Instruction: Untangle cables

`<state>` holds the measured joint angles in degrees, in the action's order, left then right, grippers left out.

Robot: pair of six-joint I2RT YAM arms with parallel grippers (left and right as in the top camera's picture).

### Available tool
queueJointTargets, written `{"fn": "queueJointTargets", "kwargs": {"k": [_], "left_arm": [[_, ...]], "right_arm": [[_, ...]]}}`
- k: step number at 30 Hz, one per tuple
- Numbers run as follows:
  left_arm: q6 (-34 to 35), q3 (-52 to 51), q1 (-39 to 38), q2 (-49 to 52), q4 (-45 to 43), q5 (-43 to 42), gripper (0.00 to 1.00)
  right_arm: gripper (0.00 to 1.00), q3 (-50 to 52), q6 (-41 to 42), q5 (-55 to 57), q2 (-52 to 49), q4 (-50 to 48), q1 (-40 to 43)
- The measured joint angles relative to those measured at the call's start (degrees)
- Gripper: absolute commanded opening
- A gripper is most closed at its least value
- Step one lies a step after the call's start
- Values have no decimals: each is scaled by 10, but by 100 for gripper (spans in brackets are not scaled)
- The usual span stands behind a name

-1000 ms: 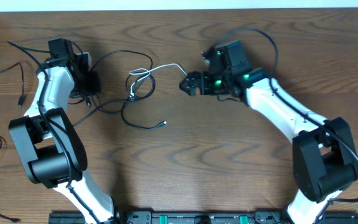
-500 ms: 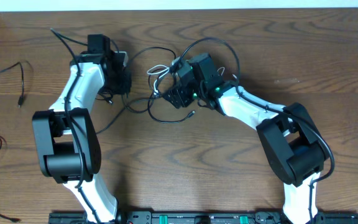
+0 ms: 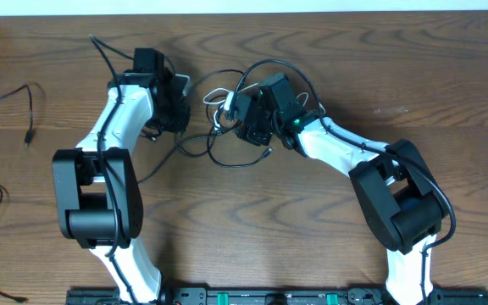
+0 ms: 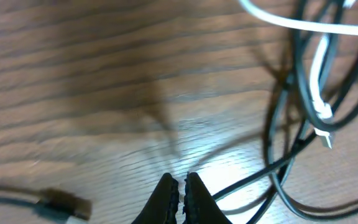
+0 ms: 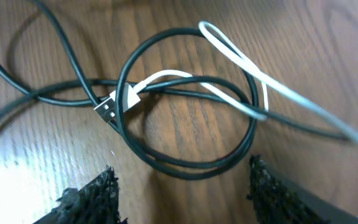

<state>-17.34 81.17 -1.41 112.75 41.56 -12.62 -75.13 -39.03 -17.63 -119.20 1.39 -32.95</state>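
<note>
While right jaws gape over cables (image 5: 185, 163) between the arms, left jaws press together.

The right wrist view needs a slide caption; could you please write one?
Open right gripper poised above a black cable loop tangled with the white cable on the wooden table.
</note>
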Motion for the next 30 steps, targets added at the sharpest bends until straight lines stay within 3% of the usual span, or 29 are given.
{"fn": "queueJointTargets", "kwargs": {"k": [5, 15, 30], "left_arm": [[-23, 0, -17, 0, 0, -11, 7], [-31, 0, -27, 0, -3, -21, 8], [-31, 0, -31, 0, -6, -64, 7]], "right_arm": [[56, 0, -67, 6, -2, -40, 4], [64, 0, -108, 6, -19, -96, 14], [55, 0, -180, 0, -59, -125, 14]]}}
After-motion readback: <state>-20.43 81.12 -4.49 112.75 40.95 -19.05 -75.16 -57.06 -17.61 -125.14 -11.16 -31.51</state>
